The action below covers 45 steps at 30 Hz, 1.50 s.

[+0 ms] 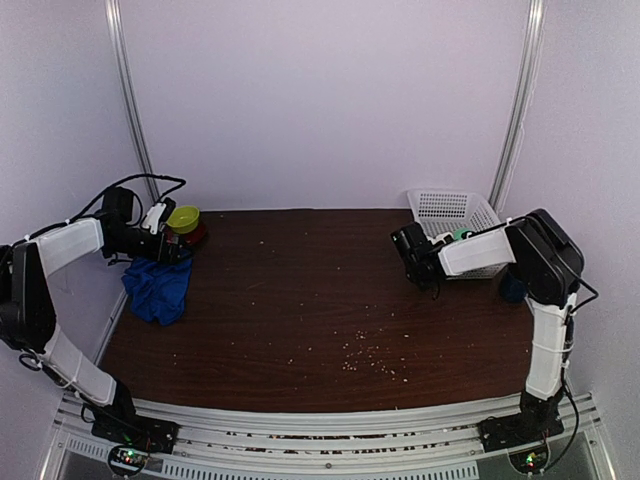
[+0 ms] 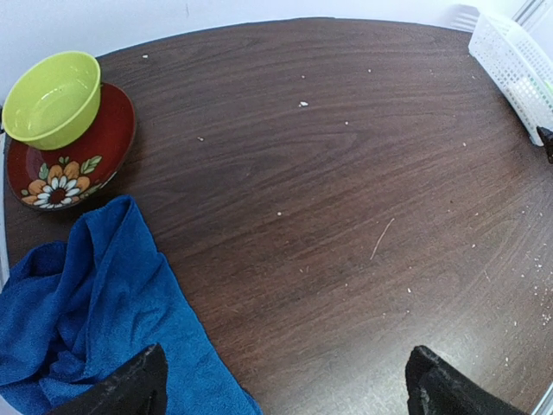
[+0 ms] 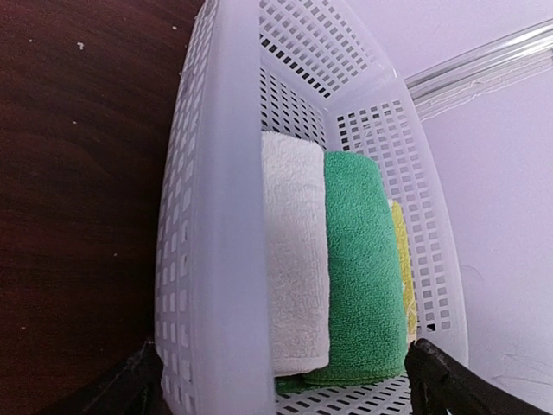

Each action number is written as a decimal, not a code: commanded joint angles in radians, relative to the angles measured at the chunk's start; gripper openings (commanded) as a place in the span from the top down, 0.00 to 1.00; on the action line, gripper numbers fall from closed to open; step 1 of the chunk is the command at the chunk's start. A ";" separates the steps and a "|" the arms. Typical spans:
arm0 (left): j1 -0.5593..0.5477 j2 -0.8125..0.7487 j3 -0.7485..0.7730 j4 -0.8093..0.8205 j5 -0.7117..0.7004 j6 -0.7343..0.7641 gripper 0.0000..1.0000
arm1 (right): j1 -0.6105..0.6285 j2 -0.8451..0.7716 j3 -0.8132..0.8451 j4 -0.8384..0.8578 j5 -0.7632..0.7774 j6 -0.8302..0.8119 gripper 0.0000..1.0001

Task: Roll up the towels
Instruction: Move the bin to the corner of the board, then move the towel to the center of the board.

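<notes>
Jaws apart on both, I have the left gripper (image 2: 281, 393) beside the nine-o'clock blue towel (image 2: 86, 303) and the right gripper (image 3: 281, 380) at the two-o'clock basket (image 3: 216, 216) for its white towel (image 3: 294, 259)

Blue towel (image 1: 158, 288) lies crumpled on the table (image 1: 320, 300), just nearside of the left claw (image 1: 185, 250); white basket (image 1: 455, 212) just beside the right claw (image 1: 408, 243).

Blue towel (image 1: 158, 288) (image 2: 95, 311): royal blue, soft pile, unrolled. It lies crumpled in loose folds at the worktop's (image 2: 346, 216) left edge, with one corner reaching toward the middle.

White towel (image 3: 294, 259): cream-white, ribbed weave, rolled up. It lies inside the mesh basket (image 3: 207, 216), pressed between the basket wall and a green towel (image 3: 363, 268).
</notes>
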 commanded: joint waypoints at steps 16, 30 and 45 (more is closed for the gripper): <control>0.001 0.001 0.038 -0.006 -0.116 0.081 0.02 | -0.142 0.069 0.107 0.057 0.080 -0.157 0.01; 0.193 -0.020 -0.035 -0.088 -0.366 0.233 0.02 | 0.020 -0.149 0.231 -0.153 -0.141 0.011 0.00; 0.234 0.171 0.038 -0.113 -0.249 0.236 0.36 | 0.372 -0.252 0.228 -0.247 -0.159 0.092 0.00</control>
